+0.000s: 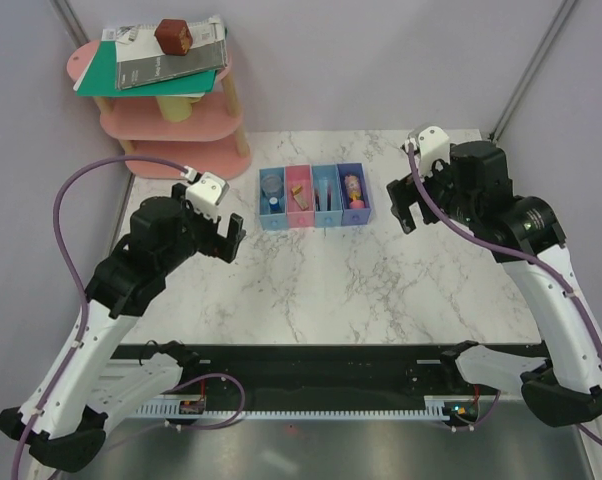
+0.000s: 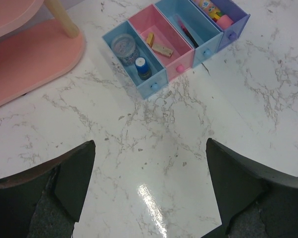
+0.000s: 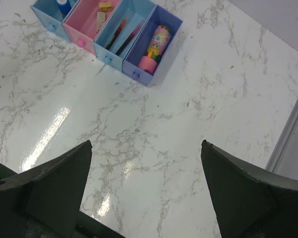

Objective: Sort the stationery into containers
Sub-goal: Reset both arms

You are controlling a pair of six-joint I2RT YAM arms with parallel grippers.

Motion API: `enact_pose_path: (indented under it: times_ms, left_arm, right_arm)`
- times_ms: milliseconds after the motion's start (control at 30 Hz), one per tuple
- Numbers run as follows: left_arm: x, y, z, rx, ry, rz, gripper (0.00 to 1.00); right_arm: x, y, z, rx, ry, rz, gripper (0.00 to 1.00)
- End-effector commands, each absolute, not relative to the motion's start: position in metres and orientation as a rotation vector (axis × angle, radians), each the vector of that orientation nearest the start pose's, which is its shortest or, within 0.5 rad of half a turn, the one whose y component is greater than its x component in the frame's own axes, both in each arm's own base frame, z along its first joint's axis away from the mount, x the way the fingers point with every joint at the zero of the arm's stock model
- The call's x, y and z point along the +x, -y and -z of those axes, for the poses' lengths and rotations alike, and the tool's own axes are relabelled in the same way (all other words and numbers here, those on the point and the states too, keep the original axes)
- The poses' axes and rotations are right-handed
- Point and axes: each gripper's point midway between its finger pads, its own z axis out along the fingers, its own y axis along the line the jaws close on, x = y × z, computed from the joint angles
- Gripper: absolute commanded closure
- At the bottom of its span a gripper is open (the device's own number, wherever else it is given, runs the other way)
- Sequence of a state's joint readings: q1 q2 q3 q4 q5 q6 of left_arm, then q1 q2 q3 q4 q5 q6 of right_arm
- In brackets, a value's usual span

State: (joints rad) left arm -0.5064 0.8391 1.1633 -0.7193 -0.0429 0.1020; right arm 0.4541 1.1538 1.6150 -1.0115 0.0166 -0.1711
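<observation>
Stationery all sits in the bins [image 1: 316, 196], centre-back of table [image 1: 381, 290]. Tube [image 3: 158, 42] in purple end bin, pens [image 3: 120, 33] next door; light-blue bin cropped in right wrist view. Left gripper [image 2: 149, 163], right gripper [image 3: 146, 148]: jaws spread wide, empty. White marble top, glare patches. Lilac walls [image 1: 381, 60]; pink shelf [image 1: 171, 125] far-left corner.

White marble-patterned table [image 1: 381, 290], plain lilac walls [image 1: 381, 60], pink tiered shelf [image 1: 209, 124] at far-left corner.

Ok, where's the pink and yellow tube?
In the top view, the pink-yellow tube lies inside the purple-blue bin at the right end of the row, next to the blue bin holding the red pens.
</observation>
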Motion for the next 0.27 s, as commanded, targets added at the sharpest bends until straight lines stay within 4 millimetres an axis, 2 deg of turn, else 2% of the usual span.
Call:
enact_pose_path:
  times_ms: [0, 233]
  left_arm:
    - [0.2366, 0.119, -0.318, 0.533, -1.885, 0.251, 0.0]
    - [0.2331, 0.1176, -0.3137, 0.528, -1.889, 0.259, 0.0]
  right_arm:
    - [0.2707, -0.1162, -0.3469, -0.663, -2.036, -0.114, 0.02]
    - [0.2719, -0.1191, -0.3489, -0.664, -2.03, -0.128, 0.02]
